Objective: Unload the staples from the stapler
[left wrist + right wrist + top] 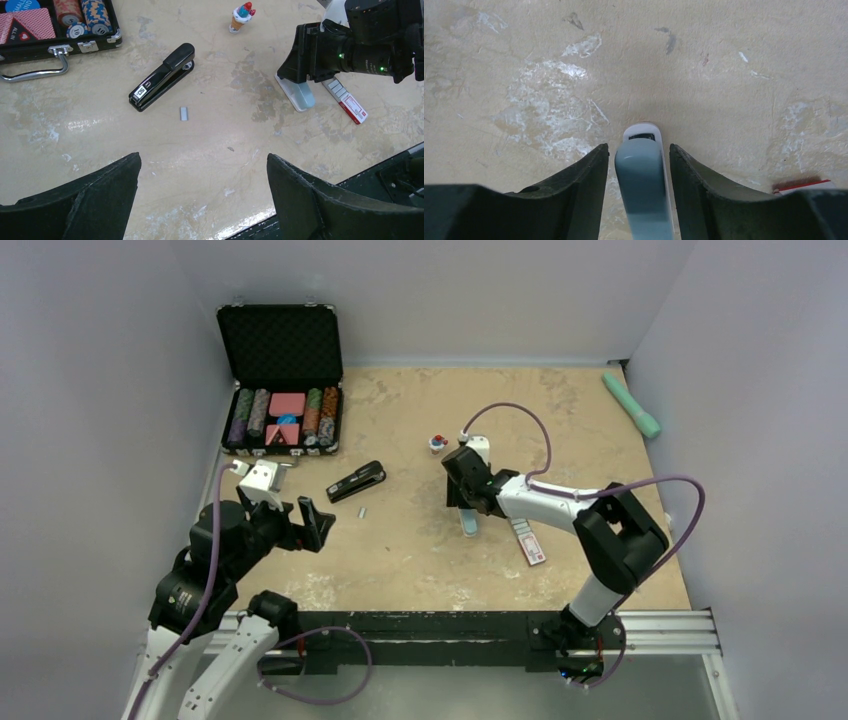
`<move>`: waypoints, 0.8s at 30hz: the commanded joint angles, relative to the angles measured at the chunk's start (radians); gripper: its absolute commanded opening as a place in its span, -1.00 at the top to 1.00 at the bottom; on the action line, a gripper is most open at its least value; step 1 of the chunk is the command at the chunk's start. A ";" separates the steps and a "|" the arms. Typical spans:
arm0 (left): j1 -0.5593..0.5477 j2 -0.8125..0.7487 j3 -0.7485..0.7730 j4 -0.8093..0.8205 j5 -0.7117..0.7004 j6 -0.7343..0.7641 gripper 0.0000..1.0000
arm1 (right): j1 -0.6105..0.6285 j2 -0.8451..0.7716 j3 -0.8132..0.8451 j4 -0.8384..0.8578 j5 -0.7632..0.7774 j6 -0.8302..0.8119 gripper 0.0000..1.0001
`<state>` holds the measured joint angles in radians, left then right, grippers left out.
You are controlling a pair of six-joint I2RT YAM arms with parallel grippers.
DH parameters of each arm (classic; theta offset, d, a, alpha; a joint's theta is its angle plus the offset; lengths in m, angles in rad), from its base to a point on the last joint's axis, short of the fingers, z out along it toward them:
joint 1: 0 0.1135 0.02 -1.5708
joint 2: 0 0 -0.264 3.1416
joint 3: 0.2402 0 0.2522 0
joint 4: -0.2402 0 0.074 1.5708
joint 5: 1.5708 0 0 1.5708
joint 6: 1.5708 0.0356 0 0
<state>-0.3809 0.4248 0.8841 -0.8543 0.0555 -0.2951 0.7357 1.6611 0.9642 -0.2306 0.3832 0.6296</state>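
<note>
The black stapler [357, 481] lies closed on the table left of centre; it also shows in the left wrist view [162, 77]. A tiny silvery-grey strip of staples [362, 510] lies loose on the table just in front of it [184, 113]. My left gripper [312, 523] is open and empty, hanging above the table near the front left, short of the stapler [202, 160]. My right gripper [466, 502] is open and straddles a pale blue-grey oblong bar [643, 185] with a thin gap on each side [638, 147].
An open black case [280, 380] of poker chips and cards stands at the back left. A small red, white and blue figure [437, 443] stands mid-table. A red-and-white packet [528, 540] lies right of the bar. A teal stick [632, 405] lies at the back right.
</note>
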 commanded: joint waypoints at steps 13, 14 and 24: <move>0.002 0.004 0.003 0.023 0.014 0.009 -0.98 | 0.044 -0.057 -0.003 -0.073 0.046 0.025 0.26; 0.002 0.004 0.003 0.022 0.014 0.008 -0.98 | 0.044 -0.059 0.000 -0.076 0.049 0.025 0.30; 0.002 0.002 0.003 0.020 0.014 0.008 -0.97 | 0.052 -0.065 0.011 -0.059 0.031 -0.027 0.90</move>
<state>-0.3809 0.4252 0.8841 -0.8543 0.0563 -0.2951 0.7784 1.6421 0.9600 -0.2989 0.4023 0.6357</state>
